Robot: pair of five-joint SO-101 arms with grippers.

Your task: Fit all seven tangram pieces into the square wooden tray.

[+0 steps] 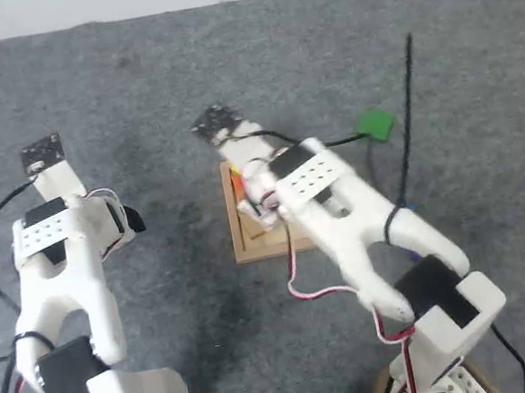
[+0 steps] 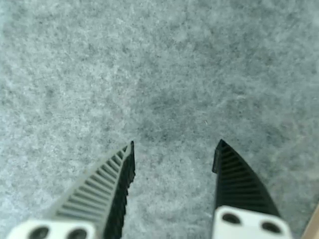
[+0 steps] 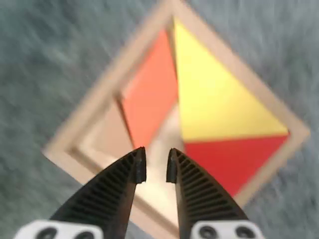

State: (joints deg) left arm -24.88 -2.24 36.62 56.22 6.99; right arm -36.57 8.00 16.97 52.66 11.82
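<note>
**Right gripper over tray, empty**

Right gripper (image 3: 156, 165) hovers above the wooden tray (image 3: 99, 102), fingers a narrow gap apart, gripping nothing. Tray holds a yellow triangle (image 3: 214, 94), long edge along the rim. Red triangle (image 3: 234, 159) touches it, and orange piece (image 3: 152, 94) lies lengthwise beside yellow. Green piece (image 1: 374, 124) sits on carpet (image 2: 149, 59), far right of tray. Left gripper (image 2: 174, 149) is spread wide, empty, left of tray.
</note>
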